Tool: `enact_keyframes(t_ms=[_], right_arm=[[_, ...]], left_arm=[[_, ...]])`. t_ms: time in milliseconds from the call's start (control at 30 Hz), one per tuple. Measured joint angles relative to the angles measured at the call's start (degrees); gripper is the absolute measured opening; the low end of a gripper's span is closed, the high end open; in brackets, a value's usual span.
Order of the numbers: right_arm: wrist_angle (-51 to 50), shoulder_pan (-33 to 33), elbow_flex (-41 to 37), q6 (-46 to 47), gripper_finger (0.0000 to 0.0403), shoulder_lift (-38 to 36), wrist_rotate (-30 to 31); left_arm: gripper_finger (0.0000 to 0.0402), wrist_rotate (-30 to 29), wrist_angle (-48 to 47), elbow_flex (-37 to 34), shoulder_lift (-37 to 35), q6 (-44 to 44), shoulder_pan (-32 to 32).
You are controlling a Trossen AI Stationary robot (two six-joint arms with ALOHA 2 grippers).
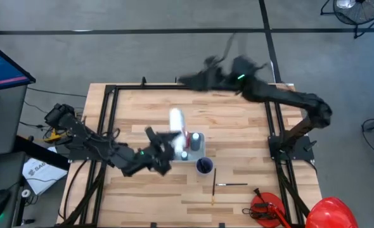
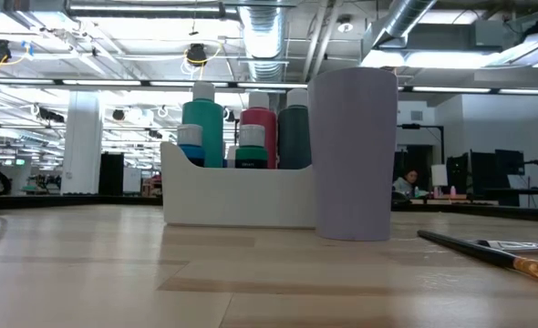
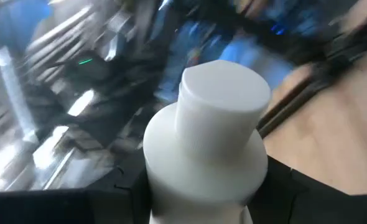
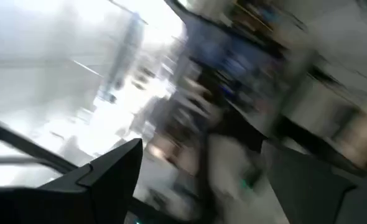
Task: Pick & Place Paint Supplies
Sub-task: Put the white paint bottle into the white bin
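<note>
A white bottle [image 3: 208,143] is clamped in the left gripper [image 1: 165,147], lifted just left of the white caddy [image 2: 242,196] of paint bottles mid-table. A purple cup [image 2: 353,155] stands beside it. The right gripper [image 1: 196,79], fingers apart, hangs at the far edge.

Left arm extended across table centre, left gripper [image 1: 165,144] clamped on a white bottle [image 3: 205,149]. Right arm raised at far edge, right gripper [image 1: 196,77] blurred.
</note>
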Motion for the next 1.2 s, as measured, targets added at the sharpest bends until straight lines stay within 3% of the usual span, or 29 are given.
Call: enact_keyframes(t_ms=[200, 333, 467, 600, 733, 833, 1067, 1200], right_arm=[[-1.35, -0.24, -0.65, 2.46, 0.0322, 1.37, -1.38], [0.59, -0.60, -0.01, -1.17, 0.0322, -0.21, -1.32], [-0.59, -0.28, -0.24, -10.33, 0.0323, -1.63, -1.60], [-3.89, 1.63, -0.33, -22.53, 0.0323, -4.87, -2.38], [-10.90, 5.51, -0.23, -40.64, 0.0323, -8.48, -2.36], [-16.51, 9.15, -0.43, -49.40, 0.0319, -9.83, -1.52], [-19.88, 17.78, -0.33, -42.56, 0.0306, -9.31, 2.23], [-22.49, 23.06, -0.39, -42.09, 0.0302, -6.83, 3.07]], left_arm=[[0.0178, -2.20, 2.31, 0.48, -0.92, -0.91, -2.54], [0.0171, -4.33, 1.21, 0.39, -0.72, -5.40, -5.28], [0.0168, -6.08, 2.06, 2.57, -2.36, -15.20, -7.67], [0.0168, -3.74, 1.79, 3.71, -5.35, -31.87, -8.14], [0.0172, 4.72, -1.66, 3.88, -11.69, -50.73, -7.92], [0.0170, 15.34, -8.65, 3.93, -16.05, -64.86, -5.50], [0.0166, 38.82, -24.31, 3.93, -18.66, -86.66, 3.79], [0.0166, 48.60, -25.50, 3.86, -15.30, -91.44, 6.09]])
